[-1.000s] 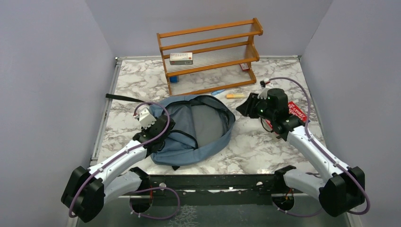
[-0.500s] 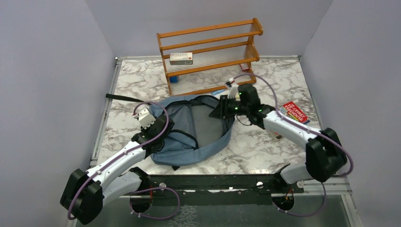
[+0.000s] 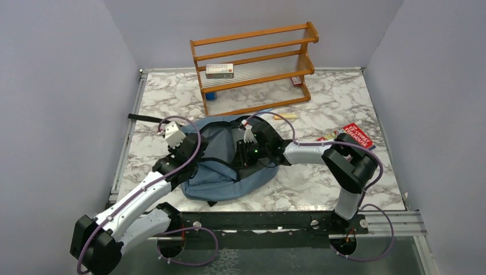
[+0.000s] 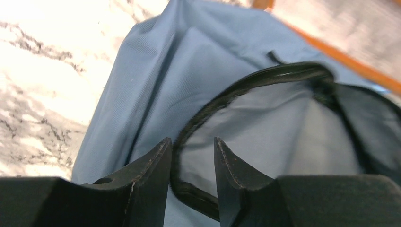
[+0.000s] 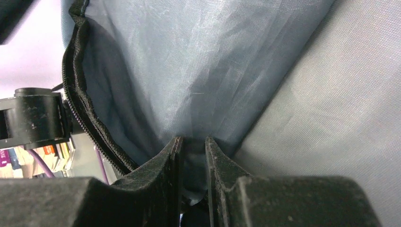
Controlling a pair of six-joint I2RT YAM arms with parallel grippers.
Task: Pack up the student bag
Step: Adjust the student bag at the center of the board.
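Biggest thing out here is the white-and-grey marbled table, and sprawled flat in the middle of it, just in front of the rack, is the soft dusty-blue fabric student bag. It lies between the two arms, its rounded mouth unzipped and gaping upward, ringed by black zipper trim, with paler grey-blue lining showing inside. The outer cloth is rumpled into loose folds at the near left. A black strap trails off to the left across the marble.

Behind it stands the orange-brown wooden two-tier rack against the back wall.

Now the arms. The left tool sits at the bag's left edge, and the black rim runs right between its fingers, not gripped, the jaws still part open. The right tool is down inside the mouth of the bag, lining all around it; its fingers stand a narrow slit apart, and I cannot tell whether anything is pinched between them.

Smaller bits: a flat red printed book at the right edge, a white rectangular box on the rack's shelf, and a small blue block below it.
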